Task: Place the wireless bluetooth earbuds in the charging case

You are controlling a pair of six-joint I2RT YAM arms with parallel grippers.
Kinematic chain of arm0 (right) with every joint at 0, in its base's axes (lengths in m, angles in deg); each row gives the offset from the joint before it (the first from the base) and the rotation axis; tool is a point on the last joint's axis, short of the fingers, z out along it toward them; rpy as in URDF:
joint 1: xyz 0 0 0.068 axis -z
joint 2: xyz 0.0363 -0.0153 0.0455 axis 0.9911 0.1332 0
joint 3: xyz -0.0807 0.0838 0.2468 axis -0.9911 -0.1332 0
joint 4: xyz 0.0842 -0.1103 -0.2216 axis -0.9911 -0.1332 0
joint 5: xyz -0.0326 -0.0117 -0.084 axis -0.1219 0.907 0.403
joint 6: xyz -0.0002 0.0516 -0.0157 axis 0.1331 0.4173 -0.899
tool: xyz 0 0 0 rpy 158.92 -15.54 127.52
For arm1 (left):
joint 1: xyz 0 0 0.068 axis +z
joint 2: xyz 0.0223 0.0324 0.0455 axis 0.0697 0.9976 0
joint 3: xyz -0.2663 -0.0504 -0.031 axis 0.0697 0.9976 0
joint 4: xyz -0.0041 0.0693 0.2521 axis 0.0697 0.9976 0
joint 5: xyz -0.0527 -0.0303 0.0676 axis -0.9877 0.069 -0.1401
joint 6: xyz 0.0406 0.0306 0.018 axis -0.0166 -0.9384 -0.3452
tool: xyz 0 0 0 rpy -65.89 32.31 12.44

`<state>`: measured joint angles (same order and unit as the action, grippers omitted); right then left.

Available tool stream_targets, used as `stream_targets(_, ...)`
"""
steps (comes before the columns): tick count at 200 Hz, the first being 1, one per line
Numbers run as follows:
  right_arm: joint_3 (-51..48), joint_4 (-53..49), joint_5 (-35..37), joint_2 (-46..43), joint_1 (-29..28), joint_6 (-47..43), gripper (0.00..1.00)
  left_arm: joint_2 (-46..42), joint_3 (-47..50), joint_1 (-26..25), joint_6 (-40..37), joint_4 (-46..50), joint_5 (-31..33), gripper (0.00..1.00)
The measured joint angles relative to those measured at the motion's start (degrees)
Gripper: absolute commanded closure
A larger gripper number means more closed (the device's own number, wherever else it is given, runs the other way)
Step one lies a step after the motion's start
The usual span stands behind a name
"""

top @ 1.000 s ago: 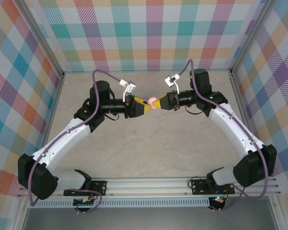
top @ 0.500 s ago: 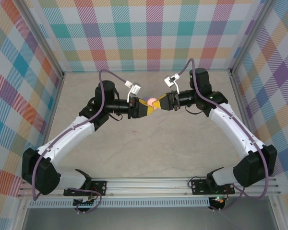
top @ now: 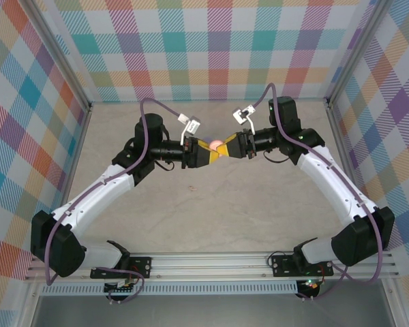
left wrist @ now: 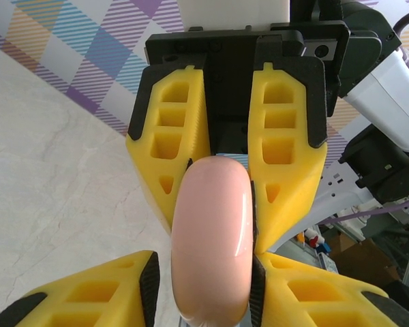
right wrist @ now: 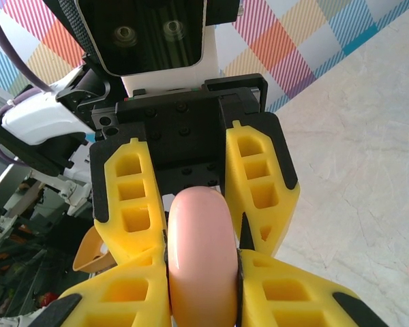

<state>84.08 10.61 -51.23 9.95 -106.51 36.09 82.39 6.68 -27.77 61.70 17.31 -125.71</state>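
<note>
Mid-frame in the top view, the right tool clenched the pink charging case and the left tool was closing around it. Opening it probably needed steady opposed grips, without twisting.

Arms: white shells, black joints. Purple cable loops along each. Black base plates, lower frame. Green light under right base plate, lower right.

Fingers: yellow, moulded with rectangular pockets, serrated inner edges, black backing.

Wrist block: black, small screws. White brackets, upper centre.
</note>
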Motion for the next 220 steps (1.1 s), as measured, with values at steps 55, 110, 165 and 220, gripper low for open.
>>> stream_targets(55, 1.1, -2.8, 0.1, 0.4, -0.6, -2.9, 0.76, 0.0, -0.1, -0.1, 0.0, 0.4, -1.7, 0.75)
stream_targets(110, 2.3, -6.0, 2.0, 1.1, -1.2, -5.0, 0.63, 0.0, -0.4, -0.1, -0.2, 2.8, -1.7, 0.93)
stream_targets(165, 2.1, -5.5, 8.9, -0.3, -1.8, -4.3, 0.57, 0.0, -0.4, -0.1, -0.5, 4.2, 0.4, 0.94)
stream_targets(220, 1.1, -4.3, 11.1, -2.8, -2.2, -4.0, 0.61, 0.0, -0.6, -0.3, -1.4, 3.9, 1.3, 0.94)
